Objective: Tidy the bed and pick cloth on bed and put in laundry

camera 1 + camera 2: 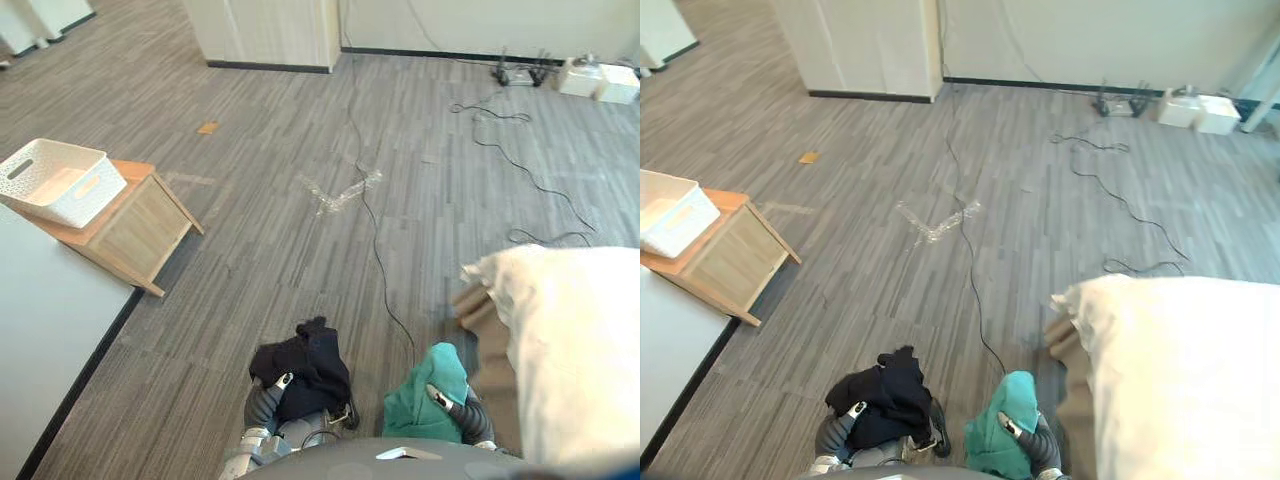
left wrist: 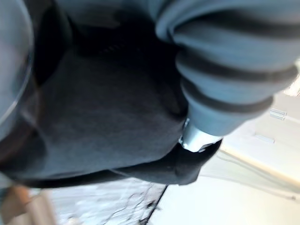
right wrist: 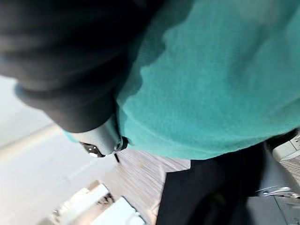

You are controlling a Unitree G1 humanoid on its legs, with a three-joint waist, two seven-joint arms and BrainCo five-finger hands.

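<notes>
On the far left, the white laundry basket [image 1: 55, 180] sits on a low wooden table [image 1: 140, 228]. From what we can see of its inside, nothing has been dropped in yet. The grey plank floor [image 1: 300, 130] lies between that table and us.

Low in the middle, our left hand [image 1: 272, 396] holds a bunched black cloth [image 1: 312, 362]. One dark-tipped finger lies over the fabric and the rest are buried in it, so we judge the hand to be clenched round the bundle. In the left wrist view the same dark fabric hangs against the ribbed cover. Just beside it, our right hand [image 1: 456, 406] grips a green cloth [image 1: 436, 378] in the same way, with one finger pressed across the folds and the cloth heaped over the palm.

To the right is the bed [image 1: 590, 400]. Its cream cover [image 1: 570, 310] reaches the corner, and a tan layer [image 1: 486, 335] shows beneath the edge.

We judge the picking-up to be done for these two pieces, since both are off the bed and in hand. The carrying is still ahead, because the basket is well apart from both hands, and then each cloth must be let go into it. We cannot tell whether the bed is properly tidied, as we see no more than its corner.
</notes>
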